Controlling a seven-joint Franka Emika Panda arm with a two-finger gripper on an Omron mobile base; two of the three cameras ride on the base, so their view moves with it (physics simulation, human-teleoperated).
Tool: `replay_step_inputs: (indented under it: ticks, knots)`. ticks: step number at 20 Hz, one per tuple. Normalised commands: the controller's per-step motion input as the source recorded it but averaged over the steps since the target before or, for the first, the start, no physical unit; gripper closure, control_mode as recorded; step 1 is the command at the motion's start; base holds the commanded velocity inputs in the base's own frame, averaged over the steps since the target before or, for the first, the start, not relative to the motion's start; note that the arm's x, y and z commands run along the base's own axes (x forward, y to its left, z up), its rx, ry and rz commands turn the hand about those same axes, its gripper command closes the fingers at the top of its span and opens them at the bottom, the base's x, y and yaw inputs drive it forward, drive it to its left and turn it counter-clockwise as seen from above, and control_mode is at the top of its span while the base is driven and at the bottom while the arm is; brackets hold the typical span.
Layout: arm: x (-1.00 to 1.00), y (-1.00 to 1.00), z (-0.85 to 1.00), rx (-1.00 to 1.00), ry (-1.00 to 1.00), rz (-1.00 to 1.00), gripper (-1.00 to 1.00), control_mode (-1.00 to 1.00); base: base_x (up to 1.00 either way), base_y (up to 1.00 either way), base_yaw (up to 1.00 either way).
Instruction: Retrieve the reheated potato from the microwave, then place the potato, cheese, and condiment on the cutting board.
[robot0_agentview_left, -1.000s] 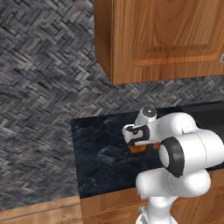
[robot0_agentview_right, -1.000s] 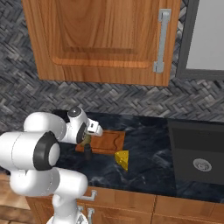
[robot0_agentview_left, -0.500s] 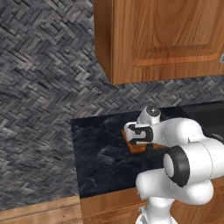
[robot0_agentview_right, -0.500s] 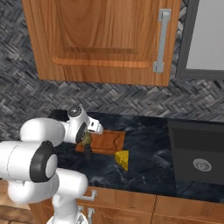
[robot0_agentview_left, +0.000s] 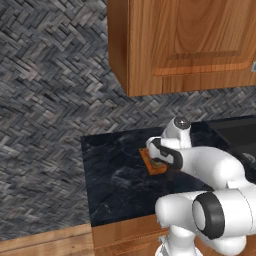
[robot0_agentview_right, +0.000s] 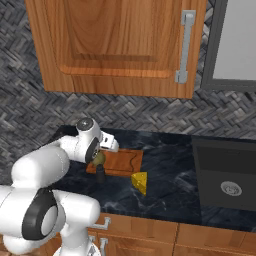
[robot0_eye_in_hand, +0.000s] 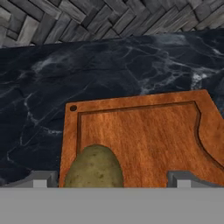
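Observation:
The potato (robot0_eye_in_hand: 94, 168) lies on the near left part of the orange-brown cutting board (robot0_eye_in_hand: 144, 131). My gripper (robot0_eye_in_hand: 113, 181) hangs just above it, open, with the potato between the fingertips (robot0_eye_in_hand: 41, 179) and a wide gap on its right side. From the right base view the gripper (robot0_agentview_right: 101, 151) hovers over the board's (robot0_agentview_right: 125, 162) left end, above the potato (robot0_agentview_right: 98, 159). The dark condiment (robot0_agentview_right: 100, 174) stands on the counter just in front of the board. On the counter to the board's right front lies the yellow cheese (robot0_agentview_right: 140, 182). A window (robot0_agentview_right: 235, 45) is at the upper right.
A sink (robot0_agentview_right: 225, 175) is set into the black marble counter (robot0_agentview_left: 115, 180) at the right. Wooden wall cabinets (robot0_agentview_right: 120, 45) hang above the board. The counter ends at its left edge (robot0_agentview_left: 86, 190), beside a herringbone stone wall (robot0_agentview_left: 45, 125).
The hand has stayed over the board's left end with the potato resting below it. The arm's elbow has swung outward and lower; the jaws have spread slightly more.

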Motion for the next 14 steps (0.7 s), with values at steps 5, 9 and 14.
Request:
replay_step_inputs:
  ticks: [5,9,14]
  knots:
    - [-0.49,-0.13,0.18,0.08,-0.08,0.06,-1.00,-1.00,0.00,0.00,0.00]
    - [-0.42,-0.14,0.20,0.01,-0.09,0.09,-1.00,-1.00,0.00,0.00,0.00]
    - [-0.29,-0.07,0.21,-0.03,0.03,0.01,-1.00,-1.00,0.00,0.00,0.00]
